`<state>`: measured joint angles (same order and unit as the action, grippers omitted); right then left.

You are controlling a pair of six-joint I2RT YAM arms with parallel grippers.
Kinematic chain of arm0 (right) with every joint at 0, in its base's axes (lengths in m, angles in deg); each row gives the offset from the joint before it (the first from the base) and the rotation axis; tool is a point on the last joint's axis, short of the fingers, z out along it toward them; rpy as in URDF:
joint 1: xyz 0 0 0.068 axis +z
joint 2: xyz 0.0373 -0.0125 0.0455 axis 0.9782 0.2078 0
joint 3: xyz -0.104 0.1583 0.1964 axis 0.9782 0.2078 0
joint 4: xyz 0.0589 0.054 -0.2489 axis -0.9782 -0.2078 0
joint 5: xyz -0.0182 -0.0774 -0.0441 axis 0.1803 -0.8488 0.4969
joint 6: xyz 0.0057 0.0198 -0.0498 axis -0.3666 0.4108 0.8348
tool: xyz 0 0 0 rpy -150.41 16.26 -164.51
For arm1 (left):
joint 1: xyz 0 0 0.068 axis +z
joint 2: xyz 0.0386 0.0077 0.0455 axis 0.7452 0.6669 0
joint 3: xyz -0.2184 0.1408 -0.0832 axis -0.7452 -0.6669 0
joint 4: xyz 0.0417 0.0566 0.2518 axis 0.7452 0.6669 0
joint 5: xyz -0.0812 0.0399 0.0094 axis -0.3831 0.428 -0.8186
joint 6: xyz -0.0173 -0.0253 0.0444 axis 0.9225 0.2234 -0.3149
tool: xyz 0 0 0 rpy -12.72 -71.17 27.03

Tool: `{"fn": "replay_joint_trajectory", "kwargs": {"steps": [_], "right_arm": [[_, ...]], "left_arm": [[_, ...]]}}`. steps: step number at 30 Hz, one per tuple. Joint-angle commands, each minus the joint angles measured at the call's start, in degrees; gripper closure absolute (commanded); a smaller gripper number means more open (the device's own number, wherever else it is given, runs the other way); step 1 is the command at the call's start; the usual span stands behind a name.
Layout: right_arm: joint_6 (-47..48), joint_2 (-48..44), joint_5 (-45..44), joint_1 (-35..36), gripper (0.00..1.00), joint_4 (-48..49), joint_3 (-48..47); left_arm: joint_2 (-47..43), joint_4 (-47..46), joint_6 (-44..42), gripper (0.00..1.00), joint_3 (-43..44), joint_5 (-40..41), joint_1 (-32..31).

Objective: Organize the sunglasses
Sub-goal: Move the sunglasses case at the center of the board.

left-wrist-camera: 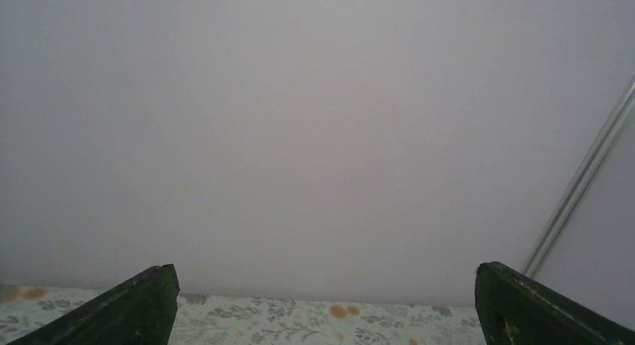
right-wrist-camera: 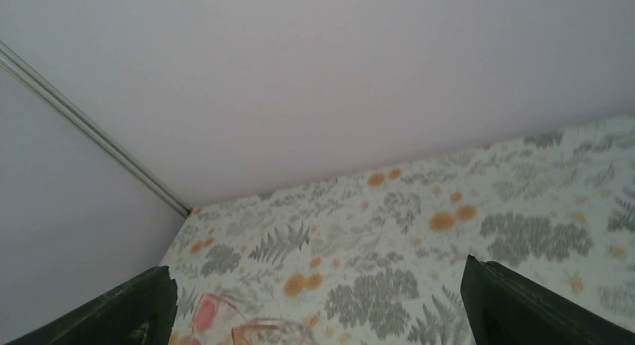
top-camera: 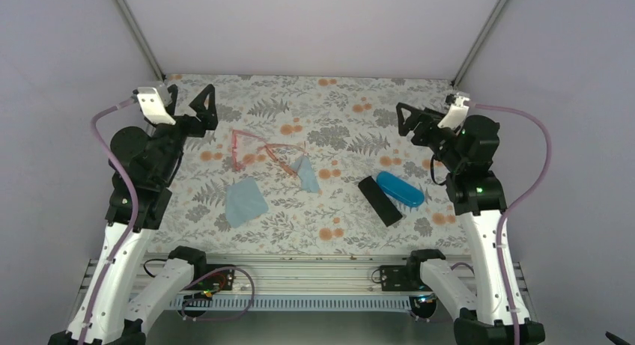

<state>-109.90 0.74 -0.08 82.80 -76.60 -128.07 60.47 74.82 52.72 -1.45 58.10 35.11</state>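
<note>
Left claw: the left gripper (left-wrist-camera: 326, 266) has its jaws spread wide with nothing between them. It's high at the far left, and its camera sees mostly the back wall.
Right claw: the right gripper (right-wrist-camera: 316, 264) is spread just as wide and is empty too. It hangs over the far right, angled in towards the middle.
Sunglasses: the sunglasses (top-camera: 263, 148) lie on the floral tablecloth (top-camera: 352, 225) left of centre, arms apparently splayed, and neither claw touches them. The right wrist view just catches them at its bottom edge.
Cloth: the light blue cloth (top-camera: 245, 201) lies flat, just nearer the arms than the sunglasses.
Case: the blue case (top-camera: 399, 188) sits right of centre, beside a black oblong piece (top-camera: 380, 200), well apart from the sunglasses.
Why so: my read is both arms are on the move, the right one quickly, to take hold of something. The glasses are within reach of the left arm and the case within reach of the right.
Progress: by the look of it, nothing's been tidied yet.
</note>
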Motion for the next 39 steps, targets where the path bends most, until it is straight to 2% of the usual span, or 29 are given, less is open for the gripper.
{"fn": "replay_joint_trajectory", "kwargs": {"steps": [1,9,13,18,22,28,33,39], "right_arm": [[-2.41,-0.98,6.44,-2.41,0.02,2.31,5.66],[-11.52,-0.11,1.84,-4.14,0.00,-4.05,17.04],[-17.98,-1.14,-4.12,-4.42,0.00,-9.02,21.52],[-26.41,-3.09,-11.40,-4.59,0.00,-16.46,25.35],[-32.53,-3.61,-11.06,-4.29,0.00,-18.05,29.10],[-35.97,-3.83,-15.91,-3.38,0.00,-22.48,29.92],[-39.08,-3.68,-14.17,-1.09,0.00,-22.79,32.89],[-42.37,0.42,-13.02,3.35,0.00,-17.42,35.84]], "left_arm": [[0.58,-6.09,1.52,0.02,-2.32,-8.86,1.92],[-0.89,-12.95,6.03,0.00,-8.54,-16.44,3.35],[-1.48,-12.91,5.89,0.00,-10.01,-18.55,3.56],[-1.67,-14.12,6.16,0.00,-11.51,-21.17,3.66],[-1.51,-16.98,7.05,0.00,-13.22,-23.37,3.75],[-1.06,-19.42,6.77,0.00,-14.01,-27.26,3.75],[-0.35,-21.42,7.78,0.00,-15.13,-27.42,3.82],[1.19,-22.04,8.76,0.00,-15.79,-27.11,3.81]]}}
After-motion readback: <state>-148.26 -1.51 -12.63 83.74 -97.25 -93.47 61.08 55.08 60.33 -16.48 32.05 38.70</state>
